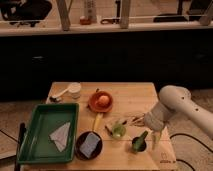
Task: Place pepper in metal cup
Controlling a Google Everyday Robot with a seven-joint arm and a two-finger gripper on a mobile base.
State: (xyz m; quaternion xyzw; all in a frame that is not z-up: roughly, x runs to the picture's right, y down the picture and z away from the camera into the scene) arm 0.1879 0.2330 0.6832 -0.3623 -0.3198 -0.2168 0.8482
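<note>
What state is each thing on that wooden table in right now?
Small dark green pepper: leaning, lower end seemingly inside the small grey metal cup.
Metal cup: upright.
Gripper: low beside the cup, near the table's right edge.
Orange bowl: upright, round orange thing inside.
Black pan: flat, greyish pad inside.
Green tray: flat, pale sheet inside.
White cup: upright.
</note>
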